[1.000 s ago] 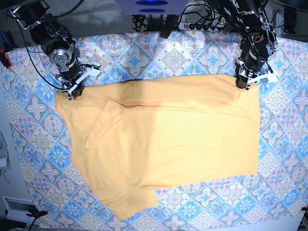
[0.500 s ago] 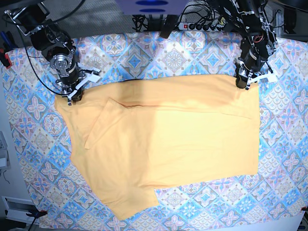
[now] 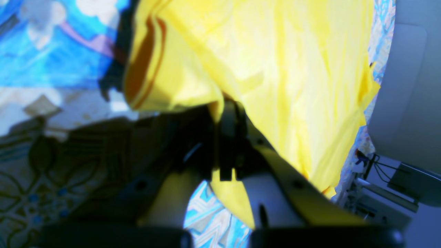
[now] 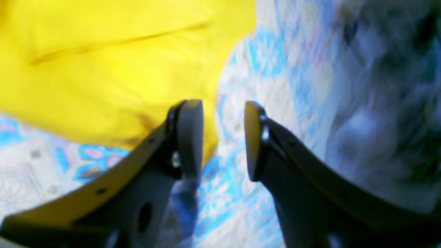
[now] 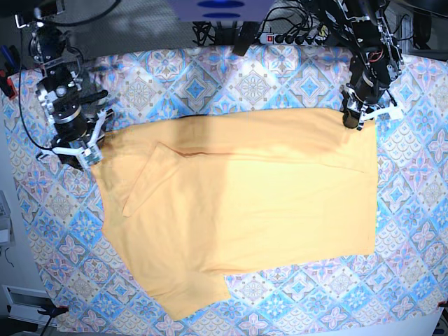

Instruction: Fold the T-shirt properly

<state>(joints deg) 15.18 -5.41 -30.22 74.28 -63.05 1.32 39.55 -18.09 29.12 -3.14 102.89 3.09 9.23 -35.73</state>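
The T-shirt (image 5: pixel 238 210) lies spread over the tablecloth (image 5: pixel 420 175), its near hem towards the front edge of the table, one sleeve folded in across the body, and its far edge running between the two arms. At that far edge, on the base view's left, the right gripper (image 4: pixel 222 134) hangs just off the shirt's corner with its jaws parted and nothing between them; only patterned cloth shows in the gap, and the yellow fabric ends beside the inner finger. On the base view's right, the left gripper (image 3: pixel 229 137) is clamped tight on the opposite far corner, with a tongue of yellow cloth pinched between its jaws and the rest of the shirt falling away from it. The step in hand looks like taking both far corners for a fold towards the near hem, and only one is held. To do it well, the right gripper should probably settle over its corner with one finger under the cloth edge, catching the shirt alone and not the tablecloth, before either arm lifts. Then both would need to rise level and travel together, keeping the edge taut so the folded-in sleeve does not slide out. No brand, label or readable writing shows on the shirt or the cloth; the wrist views are too blurred to tell finer marks.
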